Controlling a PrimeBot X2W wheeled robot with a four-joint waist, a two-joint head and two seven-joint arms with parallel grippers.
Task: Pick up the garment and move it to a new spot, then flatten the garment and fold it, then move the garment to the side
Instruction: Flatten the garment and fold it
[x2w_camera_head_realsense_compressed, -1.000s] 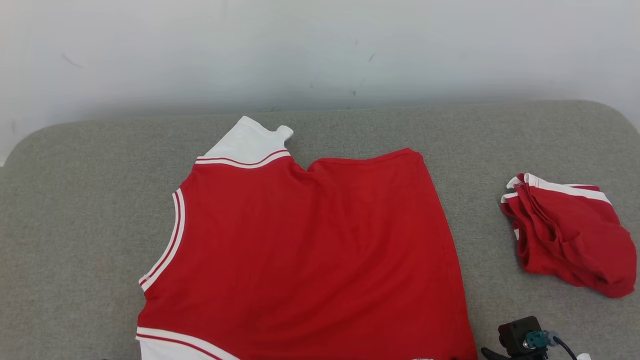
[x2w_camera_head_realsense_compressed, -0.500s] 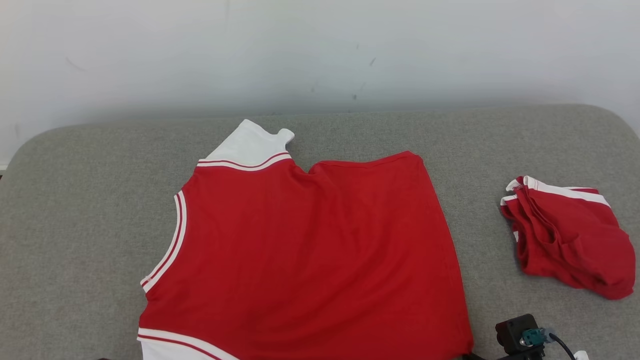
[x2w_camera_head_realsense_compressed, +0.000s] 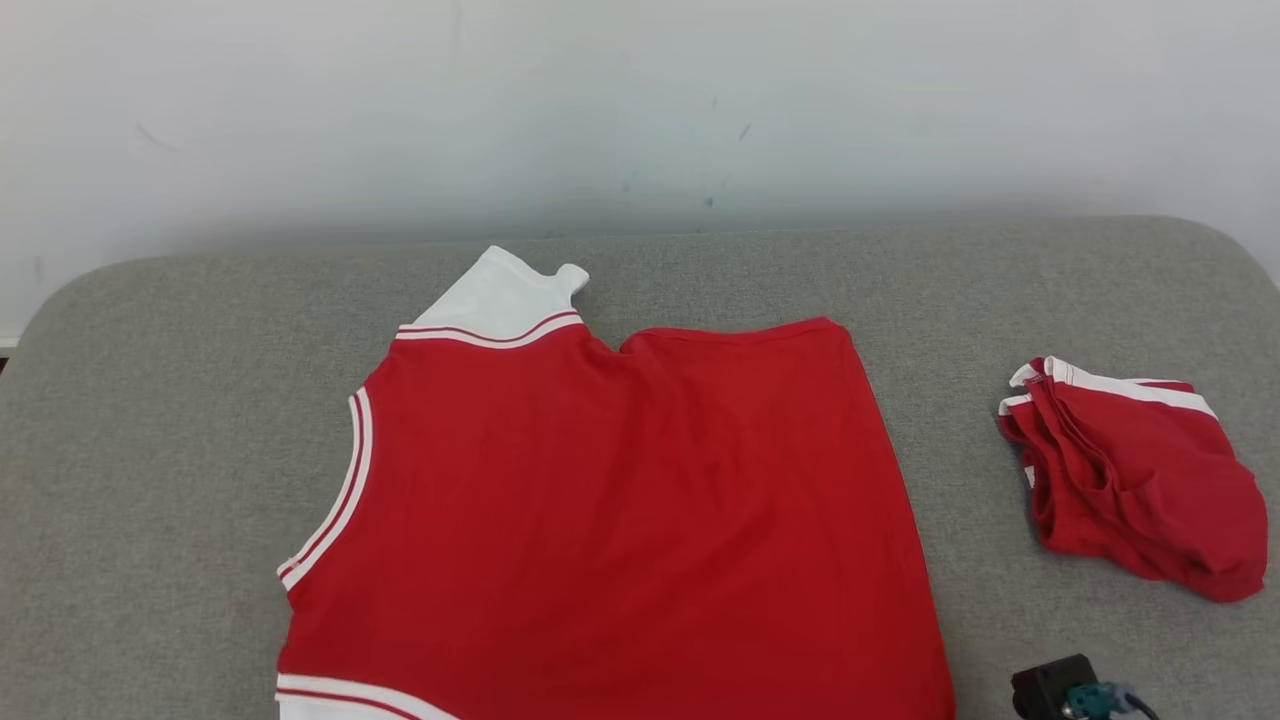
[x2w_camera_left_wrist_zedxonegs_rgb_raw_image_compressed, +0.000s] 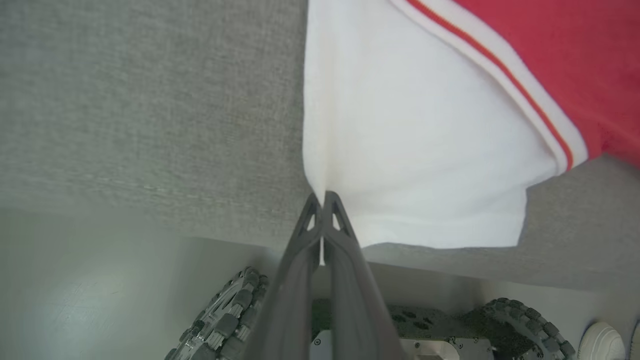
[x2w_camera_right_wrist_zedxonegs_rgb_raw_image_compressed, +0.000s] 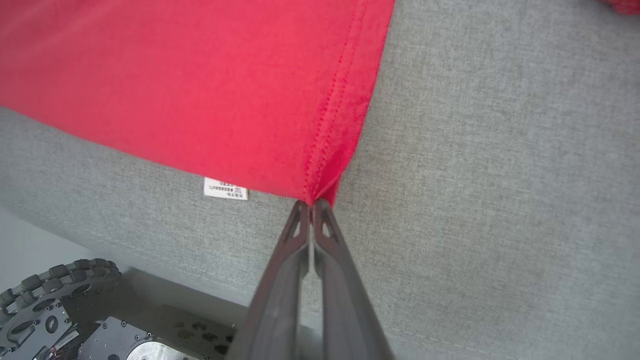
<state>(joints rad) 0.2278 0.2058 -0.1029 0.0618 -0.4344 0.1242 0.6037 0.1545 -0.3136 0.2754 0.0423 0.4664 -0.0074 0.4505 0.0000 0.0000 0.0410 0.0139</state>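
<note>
Pinching the garment (x2w_camera_head_realsense_compressed: 620, 520) at its two near corners, both grippers have hold of it. The left gripper (x2w_camera_left_wrist_zedxonegs_rgb_raw_image_compressed: 322, 197) has its jaws pressed fully together on the edge of the garment's white panel (x2w_camera_left_wrist_zedxonegs_rgb_raw_image_compressed: 415, 150), where the cloth gathers into a small crease. The right gripper (x2w_camera_right_wrist_zedxonegs_rgb_raw_image_compressed: 311, 204) has its jaws closed just as tight on the red hem corner, at the stitched side seam. A small white label (x2w_camera_right_wrist_zedxonegs_rgb_raw_image_compressed: 225, 189) pokes out from under the hem just beside it.

The garment lies spread flat in the middle of the grey worktop (x2w_camera_head_realsense_compressed: 150, 400), its white shoulder strap pointing toward the far wall (x2w_camera_head_realsense_compressed: 640, 100) and its near edge by the worktop's front. A second red-and-white bundle (x2w_camera_head_realsense_compressed: 1130, 480) sits crumpled well apart to the right. Below the worktop's edge the wrist views catch the robot's wheels (x2w_camera_right_wrist_zedxonegs_rgb_raw_image_compressed: 45, 285), and the toe of a white shoe (x2w_camera_left_wrist_zedxonegs_rgb_raw_image_compressed: 602, 342) shows in a corner.

A second ago the right jaws stood open beside the hem; they have since shut on it. The head view has tipped slightly, so everything sits a touch lower in it, but the garment itself lies as it did.
</note>
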